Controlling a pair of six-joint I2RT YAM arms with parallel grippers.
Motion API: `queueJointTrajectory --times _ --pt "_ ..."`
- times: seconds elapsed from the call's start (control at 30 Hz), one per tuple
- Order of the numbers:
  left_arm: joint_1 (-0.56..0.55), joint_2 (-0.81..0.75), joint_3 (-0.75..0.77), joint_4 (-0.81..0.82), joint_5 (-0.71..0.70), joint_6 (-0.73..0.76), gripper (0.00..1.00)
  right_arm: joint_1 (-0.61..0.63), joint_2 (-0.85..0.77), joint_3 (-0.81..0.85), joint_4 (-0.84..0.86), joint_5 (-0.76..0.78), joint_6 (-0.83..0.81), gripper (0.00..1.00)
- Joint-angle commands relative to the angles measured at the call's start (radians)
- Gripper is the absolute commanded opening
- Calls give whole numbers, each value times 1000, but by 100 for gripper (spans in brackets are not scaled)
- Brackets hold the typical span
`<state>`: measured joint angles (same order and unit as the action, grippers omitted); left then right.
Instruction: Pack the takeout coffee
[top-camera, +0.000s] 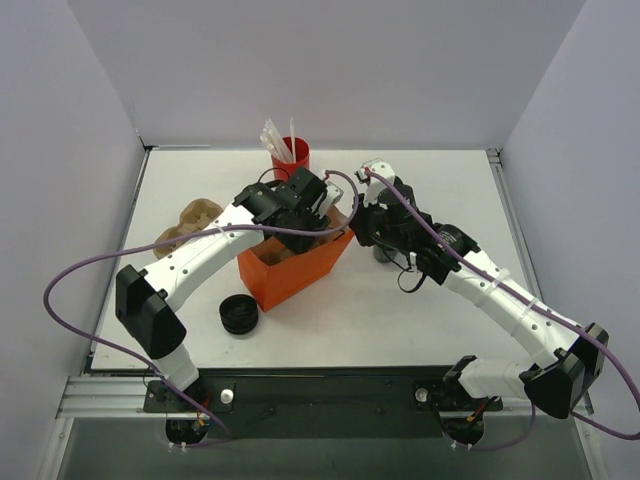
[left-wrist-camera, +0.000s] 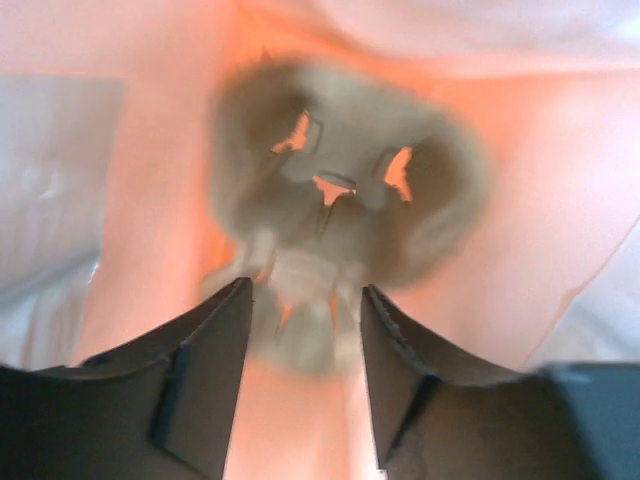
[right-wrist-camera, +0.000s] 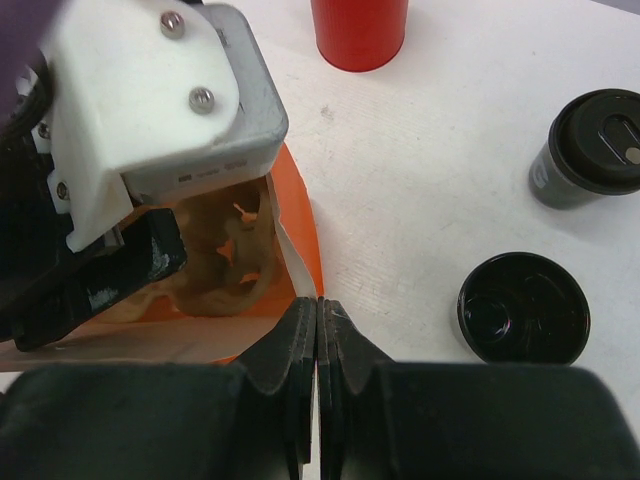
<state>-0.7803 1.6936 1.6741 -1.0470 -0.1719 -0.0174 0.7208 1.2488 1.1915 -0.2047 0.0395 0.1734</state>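
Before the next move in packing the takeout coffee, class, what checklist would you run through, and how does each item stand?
1. Orange paper bag held open: ok. The right gripper is shut on its rim.
2. Brown moulded-pulp cup tray down inside the bag: ok.
3. Left gripper free of the tray: cannot tell. Its jaws stand apart, but a blurred part of the tray shows between them.
4. Small black lidded cup upright on the white table: ok, not yet packed.
5. Red cup of white straws upright behind the bag: ok.
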Motion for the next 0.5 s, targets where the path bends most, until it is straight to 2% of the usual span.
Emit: queueJointTrajectory --times 0.0,0.03,0.07,0.33,0.47 --pt "-4 -23 87 -5 -43 -52 59 2 6 31 -16 -12 32 0" --pt "-4 -22 93 -10 -46 -56 67 0 8 33 -15 -12 37 0" --pt "-4 -20 107 -16 -49 -59 69 0 6 33 -16 -10 38 0" --pt "1 -51 205 -31 -55 -102 71 2 15 60 -28 16 77 0" --pt "24 -41 315 -27 24 -125 74 0 23 105 -70 57 97 0"
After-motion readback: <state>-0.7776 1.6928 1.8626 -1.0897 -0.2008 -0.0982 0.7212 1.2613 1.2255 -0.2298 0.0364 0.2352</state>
